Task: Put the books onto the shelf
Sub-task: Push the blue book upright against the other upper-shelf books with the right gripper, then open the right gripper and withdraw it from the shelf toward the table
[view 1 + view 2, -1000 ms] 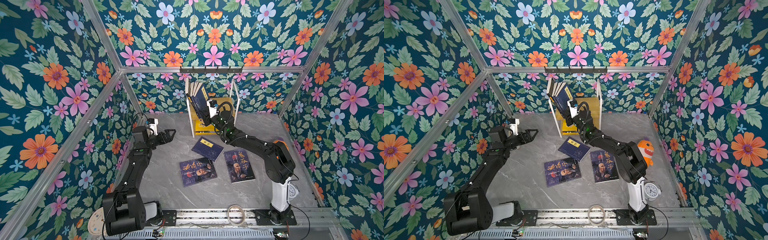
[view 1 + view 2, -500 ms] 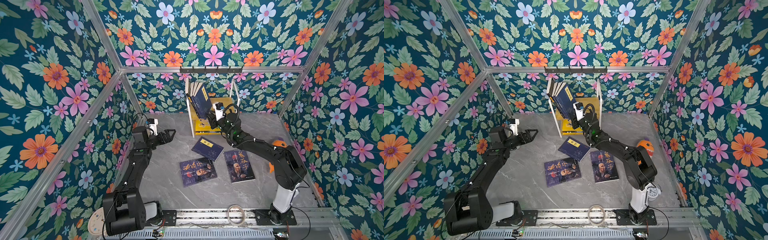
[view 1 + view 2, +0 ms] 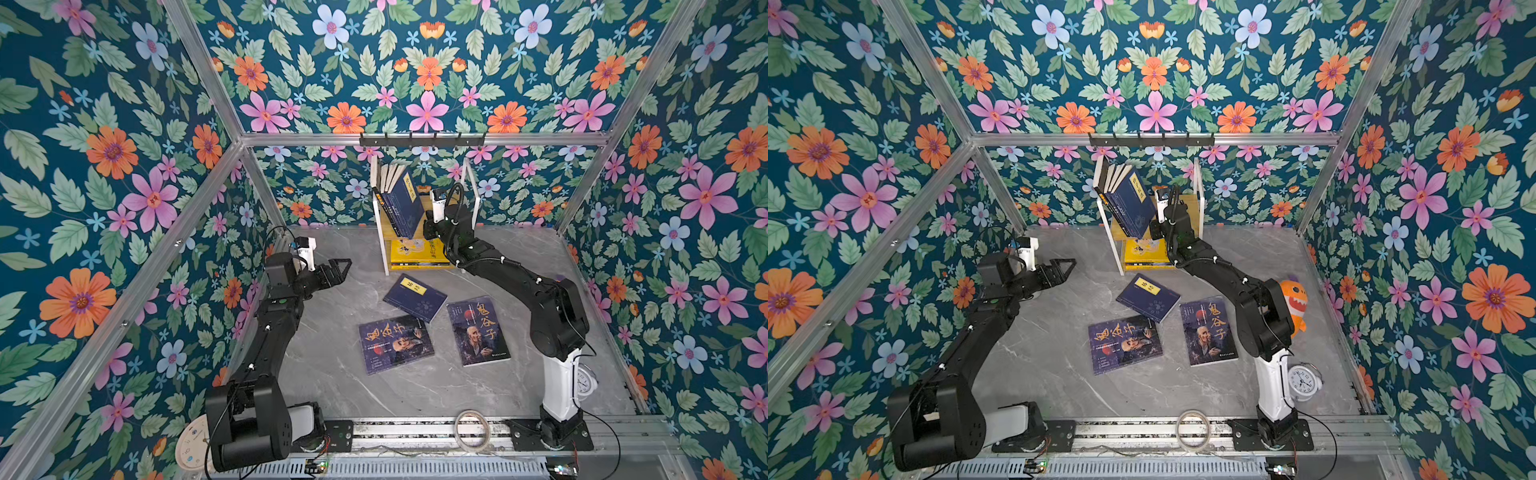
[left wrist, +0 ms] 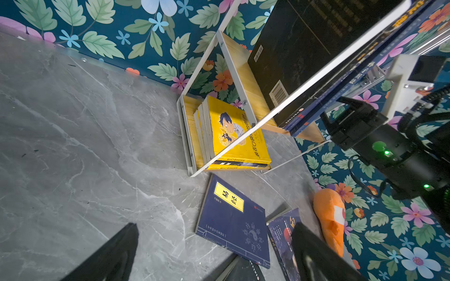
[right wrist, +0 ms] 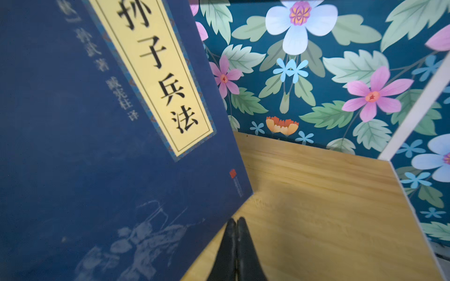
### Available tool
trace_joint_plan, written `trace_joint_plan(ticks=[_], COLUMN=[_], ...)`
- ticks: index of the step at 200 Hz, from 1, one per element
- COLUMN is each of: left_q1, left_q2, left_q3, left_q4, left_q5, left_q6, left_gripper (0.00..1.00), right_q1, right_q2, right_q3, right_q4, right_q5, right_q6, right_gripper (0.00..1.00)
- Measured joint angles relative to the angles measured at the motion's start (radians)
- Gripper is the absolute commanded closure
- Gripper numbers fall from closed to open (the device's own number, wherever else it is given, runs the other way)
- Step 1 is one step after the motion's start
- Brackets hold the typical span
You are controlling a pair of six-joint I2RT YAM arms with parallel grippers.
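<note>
- Jaws on right gripper are pressed together, empty, over shelf top board; leaning navy book sits just beside the tips.
- Empty left gripper hangs spread wide, well apart from books.
- On table, flat navy book and two portrait books lie before shelf.

Bright, even light, faint shadows; soft blur on the near navy book, wide-angle warping at edges
</note>
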Motion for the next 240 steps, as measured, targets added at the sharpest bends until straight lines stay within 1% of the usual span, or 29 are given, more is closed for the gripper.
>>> trace_joint_plan(ticks=[53, 62, 78, 146, 205, 220, 240], left_q1=[0.000, 0.000, 0.000, 0.000, 0.000, 0.000, -0.001], left_q2=[-0.002, -0.002, -0.002, 0.006, 0.008, 0.008, 0.008], left_q3=[-0.003, -0.003, -0.003, -0.003, -0.003, -0.003, 0.000], left_q4=[0.005, 0.006, 0.006, 0.008, 0.010, 0.009, 0.006], left_q5=[0.000, 0.000, 0.000, 0.000, 0.000, -0.001, -0.006], left_q6=[0.000, 0.000, 0.000, 0.000, 0.000, 0.000, -0.006], left_gripper=[0.00, 0.00, 0.00, 0.00, 0.00, 0.00, 0.00], right_q1=[-0.002, -0.001, 0.000, -0.013, -0.016, -0.023, -0.029], right_q2=[0.134, 0.144, 0.158, 0.241, 0.231, 0.206, 0.156], right_q3=[0.165, 0.177, 0.197, 0.319, 0.306, 0.281, 0.240], right_q4=[-0.109, -0.122, -0.132, -0.142, -0.140, -0.152, -0.185], right_q5=[-0.026, -0.026, -0.037, -0.090, -0.120, -0.126, -0.129], right_q6=[0.036, 0.040, 0.052, 0.059, 0.059, 0.059, 0.051], right_gripper=[1.00, 0.97, 0.93, 0.91, 0.89, 0.83, 0.79])
